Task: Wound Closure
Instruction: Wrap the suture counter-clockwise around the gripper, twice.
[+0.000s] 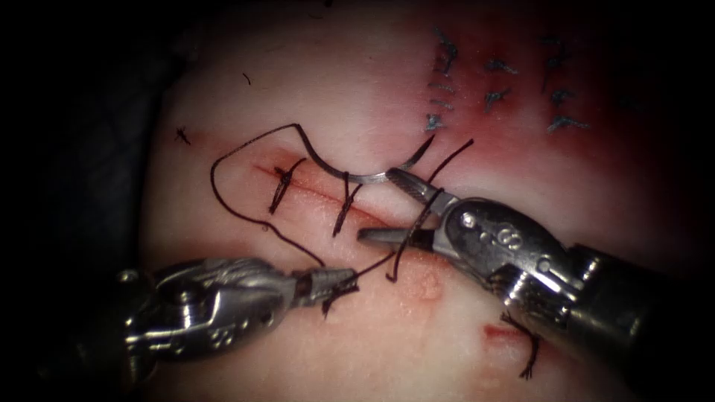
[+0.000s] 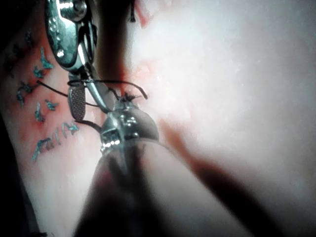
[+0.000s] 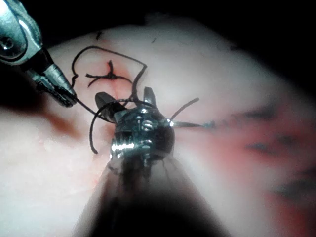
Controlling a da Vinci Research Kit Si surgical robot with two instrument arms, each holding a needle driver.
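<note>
The cut [image 1: 313, 190] runs across the tissue [image 1: 313, 74] with two dark stitches [image 1: 283, 186] over it. The curved needle [image 1: 350, 177] lies free on the tissue just above the cut, held by neither tool. Its thread [image 1: 223, 205] loops out to the left and comes down to my left tool [image 1: 347, 280], which is shut on the thread below the cut. My right tool [image 1: 376, 203] stands open at the right end of the cut, its upper jaw tip touching the needle. A thread strand [image 1: 417, 219] lies wrapped across its jaws. The right wrist view shows these open jaws [image 3: 127, 98] with thread [image 3: 94, 123] around them.
Blue-grey stitch marks [image 1: 491, 82] sit on the red-stained tissue at the upper right. A short cut thread end [image 1: 530, 350] and a small red nick [image 1: 503, 333] lie at the lower right, beside the right tool's shaft. A tiny thread scrap [image 1: 182, 135] lies at the far left.
</note>
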